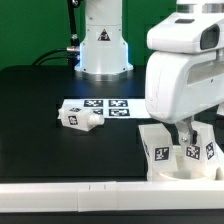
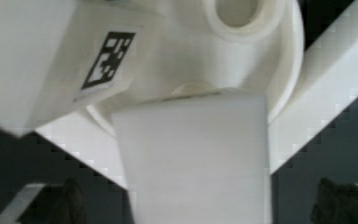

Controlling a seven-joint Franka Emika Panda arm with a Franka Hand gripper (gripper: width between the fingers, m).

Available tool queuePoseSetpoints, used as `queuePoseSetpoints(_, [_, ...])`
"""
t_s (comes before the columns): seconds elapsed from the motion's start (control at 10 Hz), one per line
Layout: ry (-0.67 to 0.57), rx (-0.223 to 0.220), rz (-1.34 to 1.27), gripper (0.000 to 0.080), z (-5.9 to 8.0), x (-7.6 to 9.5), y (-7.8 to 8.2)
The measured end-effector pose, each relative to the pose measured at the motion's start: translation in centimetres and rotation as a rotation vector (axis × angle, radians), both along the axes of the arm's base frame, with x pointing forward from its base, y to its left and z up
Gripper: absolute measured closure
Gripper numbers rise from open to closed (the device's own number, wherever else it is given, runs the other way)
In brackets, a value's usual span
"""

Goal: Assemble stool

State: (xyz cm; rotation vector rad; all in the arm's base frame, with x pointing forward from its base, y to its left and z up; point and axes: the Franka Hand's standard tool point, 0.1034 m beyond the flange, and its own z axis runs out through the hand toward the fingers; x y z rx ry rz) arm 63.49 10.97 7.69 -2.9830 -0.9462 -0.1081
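Gripper [image 1: 186,132] spread wide over stool parts [image 1: 165,150] at table's front edge

Low at the exterior view's right, close to the white rail [image 1: 60,190] along the front of the black table [image 1: 40,140]. Fingers [image 2: 51,203] wide apart in the wrist view, either side of a white blocky leg [image 2: 194,150], dark gaps between, nothing clamped. Stool parts upright under the hand, just behind the rail, cut by the picture's right edge. Loose leg [image 1: 78,118] on its side, touching the end of the marker board [image 1: 108,106] at the exterior view's left, well apart from the cluster. Open black surface to the exterior view's left and between board and rail. Robot base [image 1: 102,45] at the back. Labels: black-and-white square tags on stool parts, loose leg and board; one tag [image 2: 114,58] large in the wrist view near a round hole [image 2: 247,15]. Triangle sticker [image 1: 100,35] on the base, too small to read.
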Motion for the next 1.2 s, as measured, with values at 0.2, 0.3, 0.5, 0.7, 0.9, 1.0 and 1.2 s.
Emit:
queuePoseSetpoints(0.2, [0.001, 0.001, -0.022, 0.0162, -0.01, 0.02, -0.14])
queuePoseSetpoints(0.3, [0.003, 0.005, -0.077, 0.0334, -0.03, 0.0, -0.14])
queuePoseSetpoints(0.5, [0.008, 0.015, -0.23, 0.046, -0.05, -0.01, -0.13])
queuePoseSetpoints(0.7, [0.017, 0.04, -0.521, 0.046, -0.03, 0.05, -0.23])
queuePoseSetpoints(0.9, [0.053, 0.116, -0.977, 0.046, -0.18, 0.02, 0.08])
queuePoseSetpoints(1.0, [0.081, 0.148, -1.104, 0.046, -0.18, 0.07, -0.18])
queuePoseSetpoints(1.2, [0.092, 0.154, -1.233, 0.0459, -0.23, 0.01, -0.11])
